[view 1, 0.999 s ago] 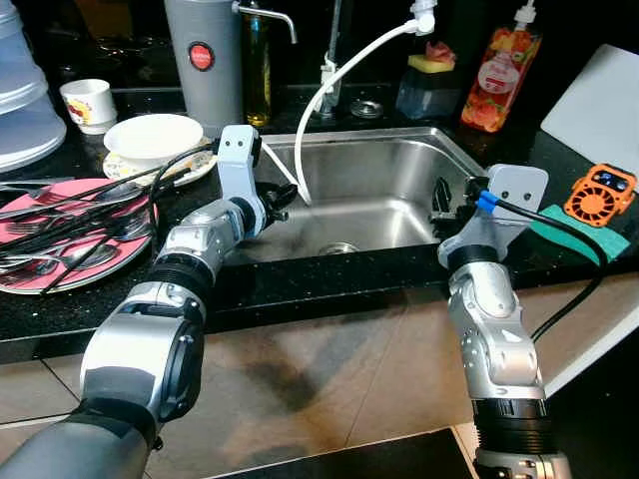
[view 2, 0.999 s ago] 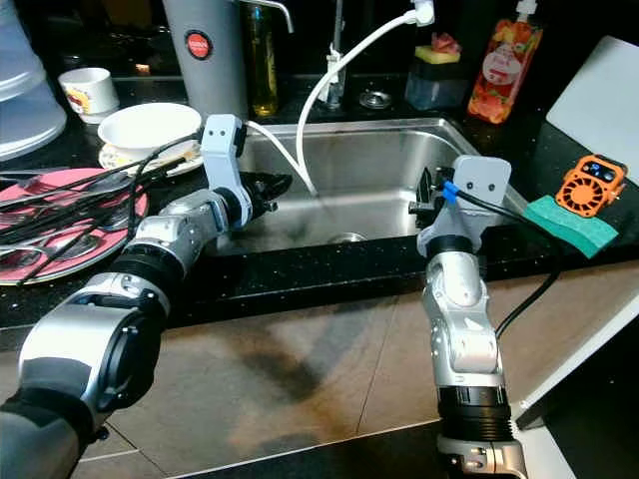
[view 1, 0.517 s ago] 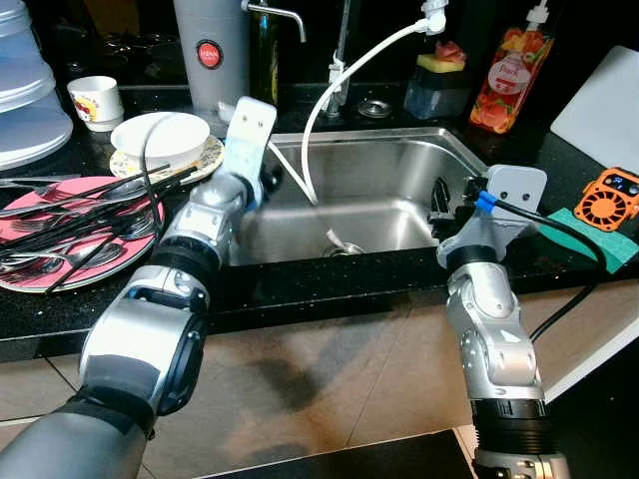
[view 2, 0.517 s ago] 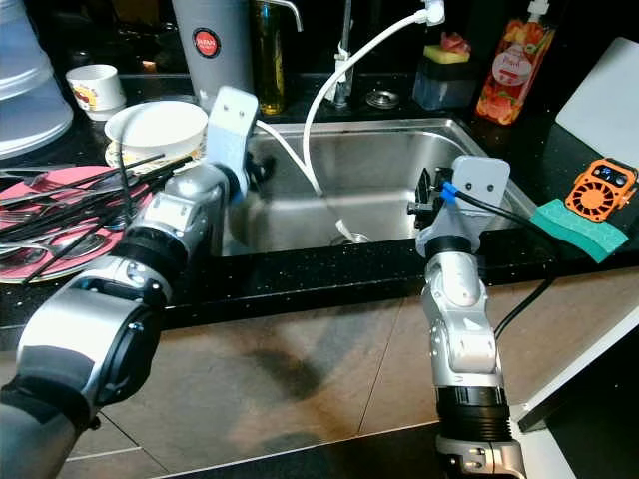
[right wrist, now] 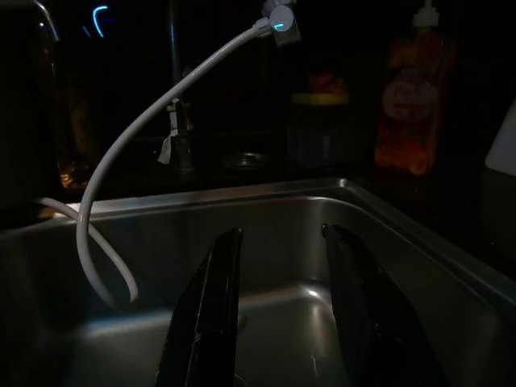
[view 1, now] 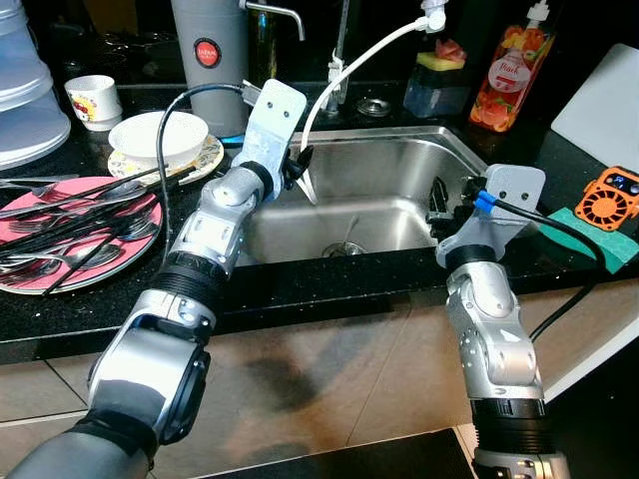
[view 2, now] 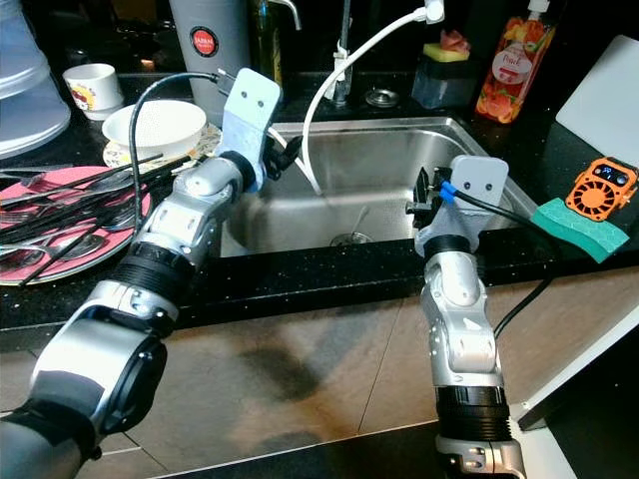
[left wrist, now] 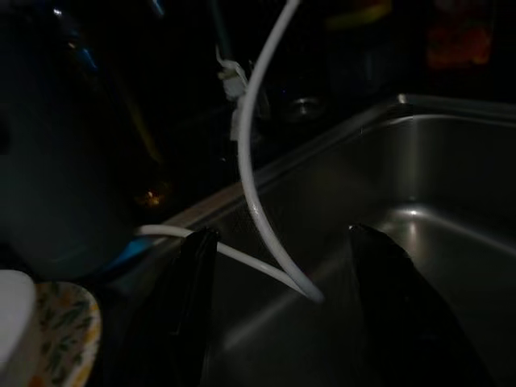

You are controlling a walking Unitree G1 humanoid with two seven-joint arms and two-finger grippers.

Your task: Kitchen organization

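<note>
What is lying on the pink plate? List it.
On the pink plate lies a heap of cutlery: black chopsticks fanned across metal spoons and forks. They overlap too much to count, and the pile covers most of the plate's middle.

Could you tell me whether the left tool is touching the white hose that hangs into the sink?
Apart. In the left wrist view, the white hose runs through the open gap between the left tool's fingers, with steel sink visible on both sides of it.
</note>
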